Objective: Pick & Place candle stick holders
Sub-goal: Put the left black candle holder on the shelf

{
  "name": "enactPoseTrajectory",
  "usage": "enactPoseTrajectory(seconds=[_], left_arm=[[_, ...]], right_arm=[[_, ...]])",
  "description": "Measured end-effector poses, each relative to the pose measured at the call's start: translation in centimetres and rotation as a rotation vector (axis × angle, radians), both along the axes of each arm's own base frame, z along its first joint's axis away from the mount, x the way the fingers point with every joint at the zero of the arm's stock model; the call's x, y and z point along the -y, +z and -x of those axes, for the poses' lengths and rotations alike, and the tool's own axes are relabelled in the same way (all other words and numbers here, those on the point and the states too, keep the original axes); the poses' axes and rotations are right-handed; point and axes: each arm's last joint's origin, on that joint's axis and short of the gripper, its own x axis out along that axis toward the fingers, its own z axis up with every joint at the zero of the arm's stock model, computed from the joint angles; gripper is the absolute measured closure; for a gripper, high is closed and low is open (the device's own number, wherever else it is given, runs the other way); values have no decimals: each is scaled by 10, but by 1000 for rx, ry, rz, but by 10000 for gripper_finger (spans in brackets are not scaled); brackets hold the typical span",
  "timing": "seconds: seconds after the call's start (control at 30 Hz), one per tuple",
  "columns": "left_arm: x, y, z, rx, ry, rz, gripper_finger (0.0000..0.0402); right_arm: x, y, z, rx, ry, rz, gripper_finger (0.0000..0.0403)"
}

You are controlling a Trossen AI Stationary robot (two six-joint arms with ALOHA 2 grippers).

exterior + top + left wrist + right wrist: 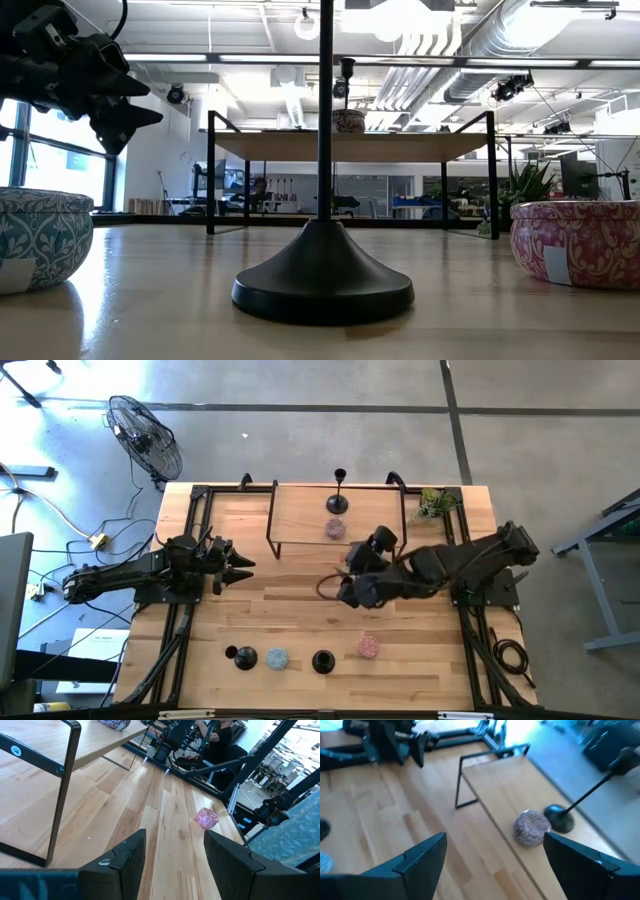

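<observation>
Hovering mid-table, my right gripper (352, 588) has its fingers spread wide and empty. One candle holder (338, 494) already stands on the raised shelf (300, 510). The nearest remaining holder (322, 660) stands upright at the front edge, just forward of me, closer than to my left gripper (240, 567), half-open and waiting.

black candle stick holders (339, 491), one upright on shelf, two at front edge
</observation>
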Motion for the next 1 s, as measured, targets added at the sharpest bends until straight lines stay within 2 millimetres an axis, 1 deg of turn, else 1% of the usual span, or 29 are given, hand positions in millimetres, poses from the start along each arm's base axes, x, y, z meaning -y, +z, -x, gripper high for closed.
enactPoseTrajectory(seconds=[0.13,0.3,0.43,0.57,0.67,0.77,0.87,0.93,1.0], left_arm=[[0,0,0,2,2,-2,204],[-4,4,-1,50,132,-66,204],[-6,6,-1,71,184,-49,204],[-5,8,-1,87,161,53,204],[-5,7,-1,79,173,52,204],[-6,7,-1,78,194,49,204],[-6,9,-1,108,201,121,204],[-5,15,-1,168,186,105,204],[-4,24,0,243,137,33,204]], right_arm=[[-3,-2,-1,21,-45,72,75],[1,-4,-4,15,-61,66,75],[1,-6,-5,-26,-41,130,75],[4,-6,-6,-72,-16,180,75],[5,-6,-6,-100,4,210,75],[4,-6,-6,-108,19,202,75],[4,-7,-6,-120,41,180,75],[2,-7,-6,-122,51,170,75],[2,-7,-6,-122,54,171,75]])
